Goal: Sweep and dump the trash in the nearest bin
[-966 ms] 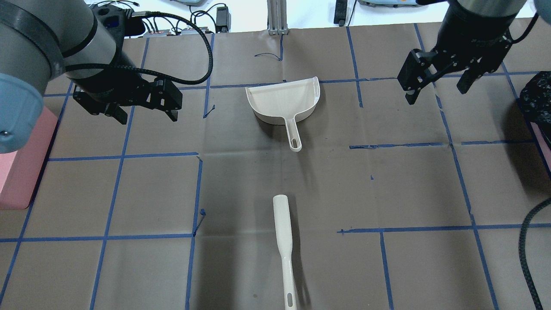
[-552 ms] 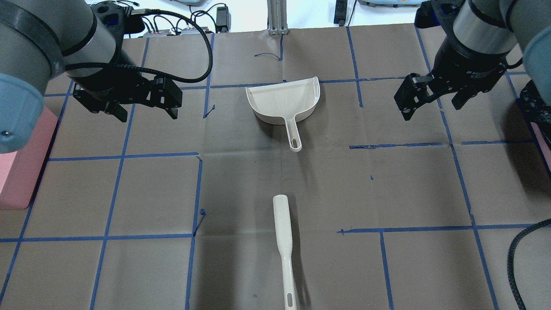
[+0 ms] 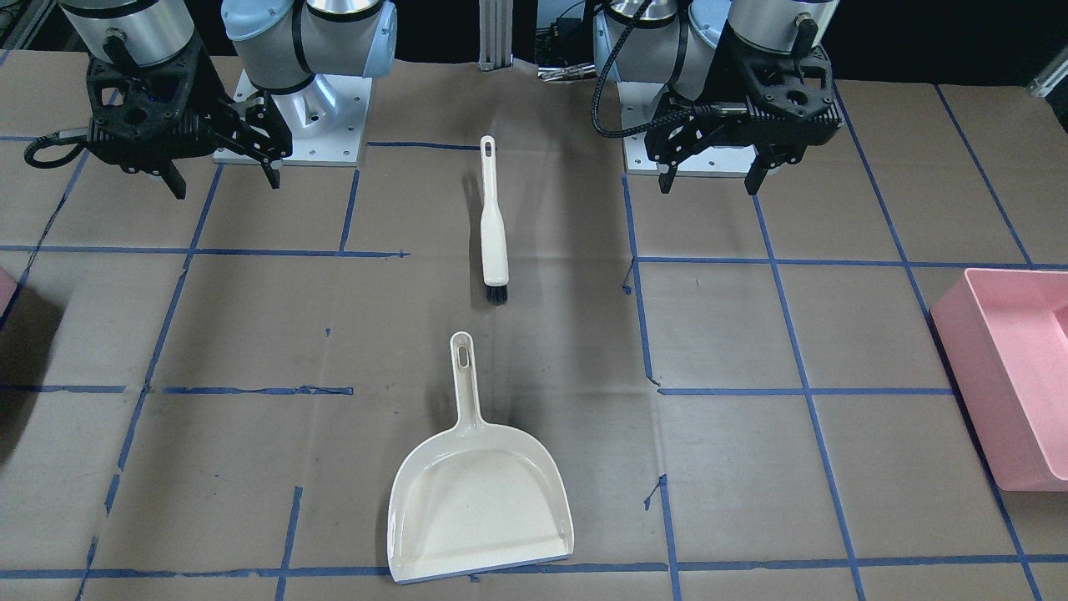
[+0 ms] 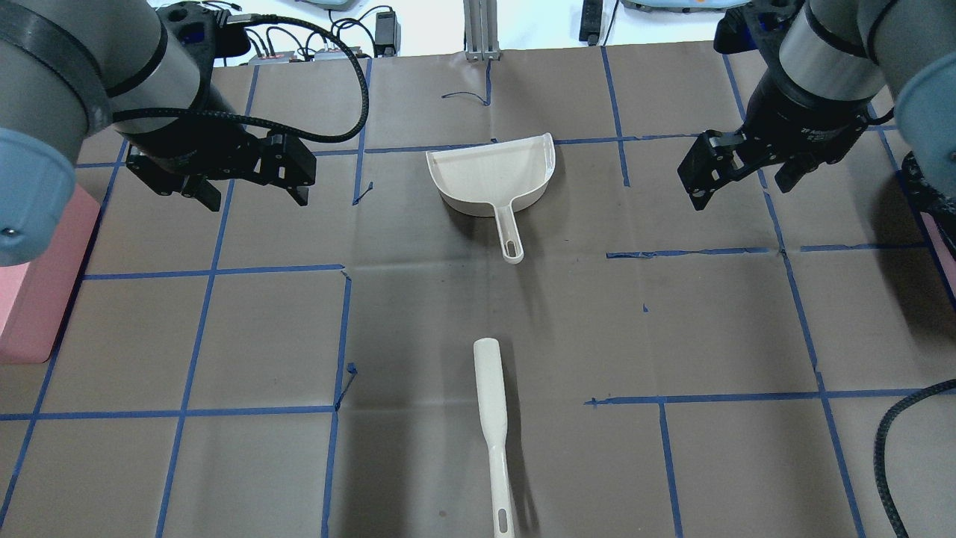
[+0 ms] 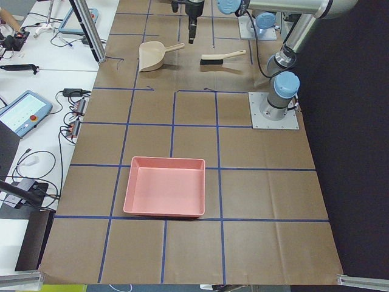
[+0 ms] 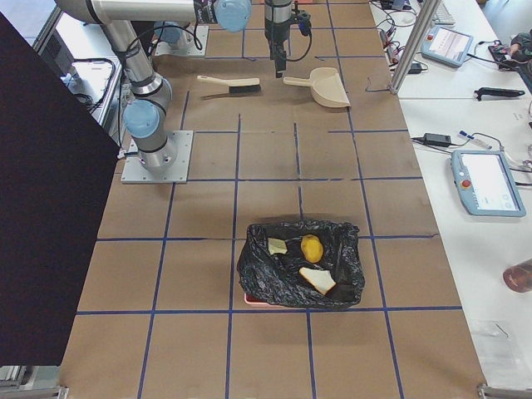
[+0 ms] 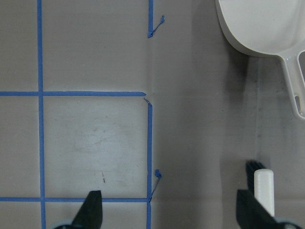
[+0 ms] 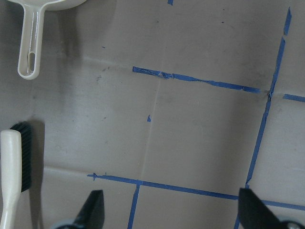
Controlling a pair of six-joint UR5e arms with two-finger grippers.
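On the counter (image 4: pixel 224 336): at the robot's right end the bin (image 6: pixel 252 299) lined with a black bag (image 6: pixel 264 270), left gripper (image 4: pixel 256 198) and right gripper (image 4: pixel 742 190) hovering spread open and empty, dustpan (image 4: pixel 489 175) and brush (image 4: pixel 489 396) lying apart mid-counter, trash (image 6: pixel 312 248) inside the bin.

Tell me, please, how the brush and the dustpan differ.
The brush is a slim stick with black bristles; the dustpan is a broad scoop. The brush lies nearer the robot, the dustpan farther out. Both are cream, ungripped, handles toward the robot.
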